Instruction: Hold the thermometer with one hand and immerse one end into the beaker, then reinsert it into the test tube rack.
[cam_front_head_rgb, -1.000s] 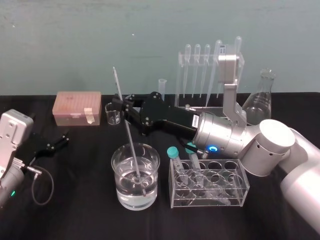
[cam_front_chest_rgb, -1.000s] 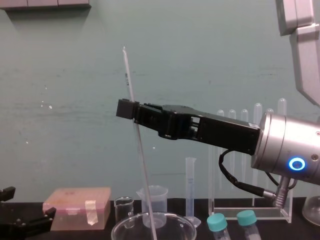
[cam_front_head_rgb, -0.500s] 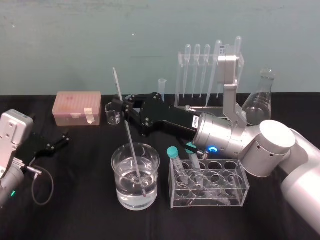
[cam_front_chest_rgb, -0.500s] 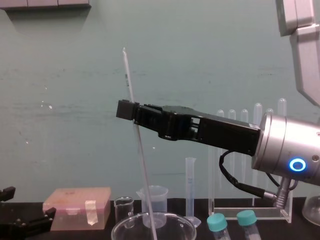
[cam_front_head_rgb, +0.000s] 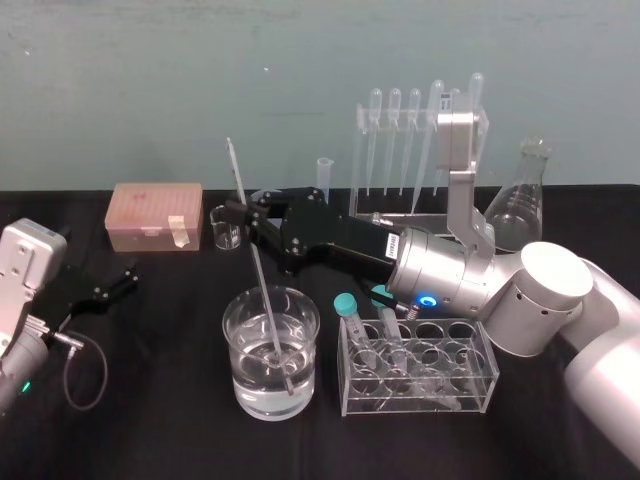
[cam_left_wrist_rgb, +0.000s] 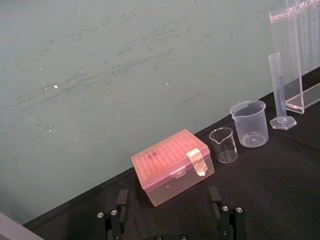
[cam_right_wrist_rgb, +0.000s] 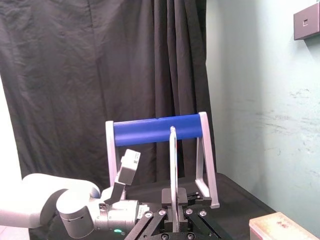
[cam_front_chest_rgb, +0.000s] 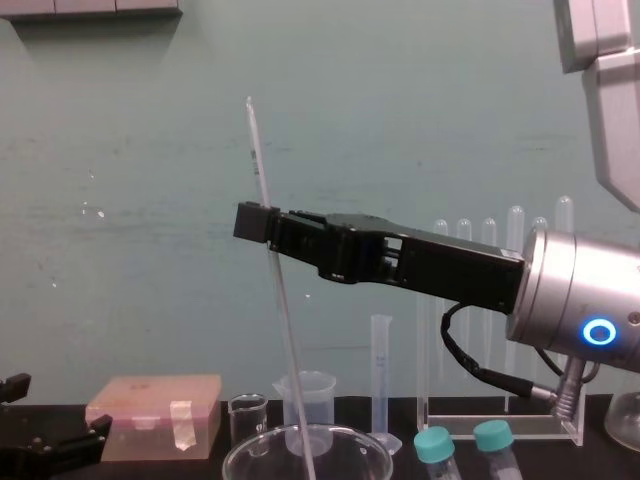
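1. A black cloth-covered table (cam_front_head_rgb: 170, 420) stands before a scuffed pale-teal wall (cam_front_head_rgb: 150, 90). The right wrist view faces dark pleated curtains (cam_right_wrist_rgb: 75, 75).
2. At nine o'clock on the table, the black left pincer (cam_left_wrist_rgb: 170, 215) rests low with its fingers spread wide and nothing between them.
3. Toward ten o'clock sits a translucent pink plastic lidded box (cam_front_head_rgb: 155, 215) with a strip of tape on its front. Just beside it is a tiny clear glass beaker (cam_front_head_rgb: 228, 228).
4. The black right pincer (cam_front_chest_rgb: 262, 222) reaches in from three o'clock. It pinches the very long, thin, clear-whitish glass thermometer (cam_front_chest_rgb: 257, 165) in its upper part, and the rod tilts with its top toward eleven o'clock.
5. The rod's lower end is sunk in the water of the wide round clear glass beaker (cam_front_head_rgb: 271, 350) at six o'clock, which is roughly half full. The tip is hard to make out through the water and glass, and the chest view's lower edge cuts the vessel off below its rim.
6. Just right of it is a low clear plastic tube holder (cam_front_head_rgb: 418, 375) carrying teal-capped tubes.
7. At one o'clock, the tall clear acrylic test tube rack (cam_front_chest_rgb: 500, 428) hangs bulb-topped pipettes and is partly hidden by a silver arm link.
8. At two o'clock stands a clear glass conical flask (cam_front_head_rgb: 520, 205).
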